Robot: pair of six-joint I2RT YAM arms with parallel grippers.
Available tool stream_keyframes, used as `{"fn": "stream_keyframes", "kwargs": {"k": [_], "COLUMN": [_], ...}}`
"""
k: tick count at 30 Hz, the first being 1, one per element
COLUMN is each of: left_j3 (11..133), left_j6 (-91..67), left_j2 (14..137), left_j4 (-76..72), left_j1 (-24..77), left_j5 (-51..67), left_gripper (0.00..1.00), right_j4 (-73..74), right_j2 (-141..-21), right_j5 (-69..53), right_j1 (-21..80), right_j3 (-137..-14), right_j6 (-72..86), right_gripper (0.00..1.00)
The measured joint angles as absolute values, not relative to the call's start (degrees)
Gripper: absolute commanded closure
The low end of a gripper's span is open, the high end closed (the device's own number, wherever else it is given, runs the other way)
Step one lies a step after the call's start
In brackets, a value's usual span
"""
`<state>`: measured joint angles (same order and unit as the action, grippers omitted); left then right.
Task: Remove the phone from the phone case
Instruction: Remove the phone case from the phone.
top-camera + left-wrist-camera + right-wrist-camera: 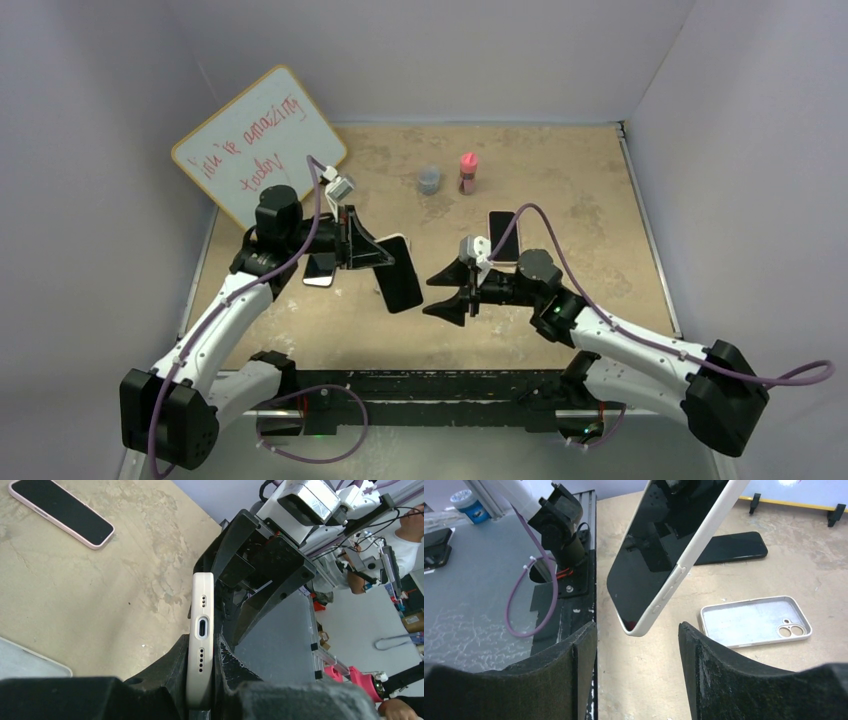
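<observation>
Black fingers (172, 667) of the left gripper (201, 652) fill the bottom of the left wrist view, clamped from both sides on the phone (659, 540), which sits inside its cream phone case (202, 605). From here the pair is seen edge-on, charging port and speaker holes facing the lens. The phone is held up off the table (580, 180), near the middle of the workspace, tilted with its dark screen turned towards the right arm.

Just beside its lower end is the right gripper (448, 292), with its fingers spread wide apart and nothing between them gripped. In the right wrist view the bottom corner of the cased phone hangs above the gap between the two pads (whether it touches either one I cannot tell), and the side buttons show along the cream rim.

On the table beneath lies an empty case (756, 621), inner side up, with its camera cut-out at one end. Behind it lies a dark phone (734, 547), flat on the table, under the left arm as the top camera sees it.

Farther out, a pink-cased phone (503, 236) lies face up beside the right wrist. Towards the back of the table stand a small grey cup (429, 179) and a pink bottle (467, 172), near each other but apart. A whiteboard (258, 140) with red handwriting leans at the back left corner.
</observation>
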<state>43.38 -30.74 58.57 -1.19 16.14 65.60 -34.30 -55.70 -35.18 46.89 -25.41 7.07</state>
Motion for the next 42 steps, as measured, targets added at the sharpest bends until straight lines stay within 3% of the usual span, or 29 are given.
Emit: {"fn": "stream_keyframes", "kwargs": {"k": [8, 27, 42], "left_j3": [43.7, 43.9, 42.7], "left_j6": [-27.9, -27.4, -35.3], "left_j2": [58.3, 57.8, 63.7], "left_j4": [1.1, 1.4, -8.8], "left_j1": [16.1, 16.1, 16.1], "left_j5": [67.7, 69.1, 72.3], "left_gripper": [1.0, 1.0, 1.0], "right_j4": [-31.4, -30.6, -25.7], "right_j2": [-59.0, -66.5, -67.0], "right_j5": [-37.6, -47.8, -49.1], "right_j1": [46.9, 46.8, 48.0], "right_j3": [-27.7, -32.2, -34.1], "right_j6": [3.1, -0.6, -5.2], "right_gripper": [0.42, 0.78, 0.93]}}
